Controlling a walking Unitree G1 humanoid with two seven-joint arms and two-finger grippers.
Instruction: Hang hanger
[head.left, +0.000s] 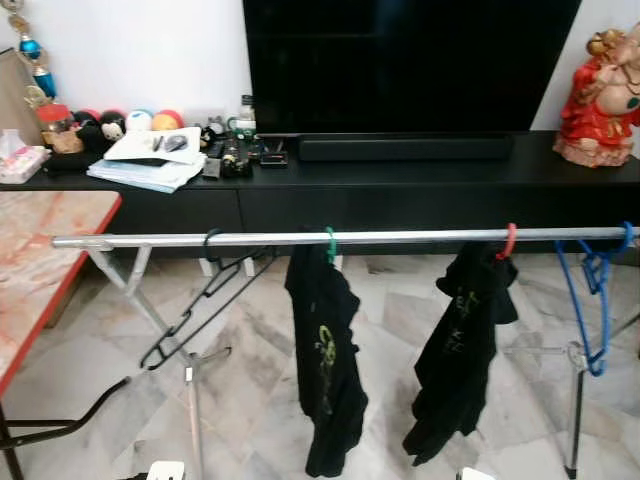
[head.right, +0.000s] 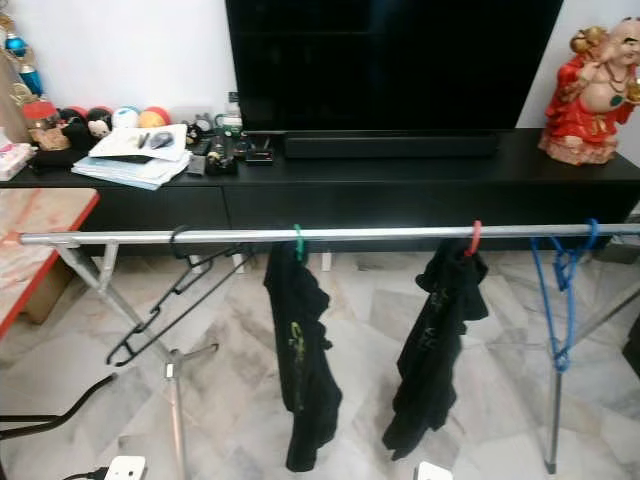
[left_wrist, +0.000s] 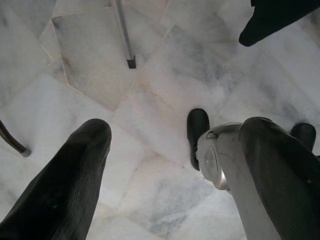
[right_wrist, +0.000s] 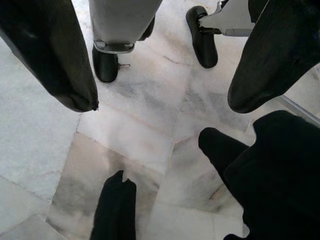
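Left gripper (left_wrist: 170, 135) and right gripper (right_wrist: 160, 95) are seen with fingers apart, hanging over the marble floor (left_wrist: 165, 80). On the drying-rack rail (head.left: 300, 238), a black hanger (head.left: 205, 300) is hooked, tilted, at the left end; alongside hang two black garments (head.left: 325, 370), then a blue hanger (head.left: 598, 290) at the right end. Behind the rail stands a black TV bench (head.left: 400, 180).

floor: white marble tiles (head.left: 250, 400) | wall: white (head.left: 150, 50) | long black cabinet (head.left: 400, 190) | big dark TV (head.left: 410, 60)
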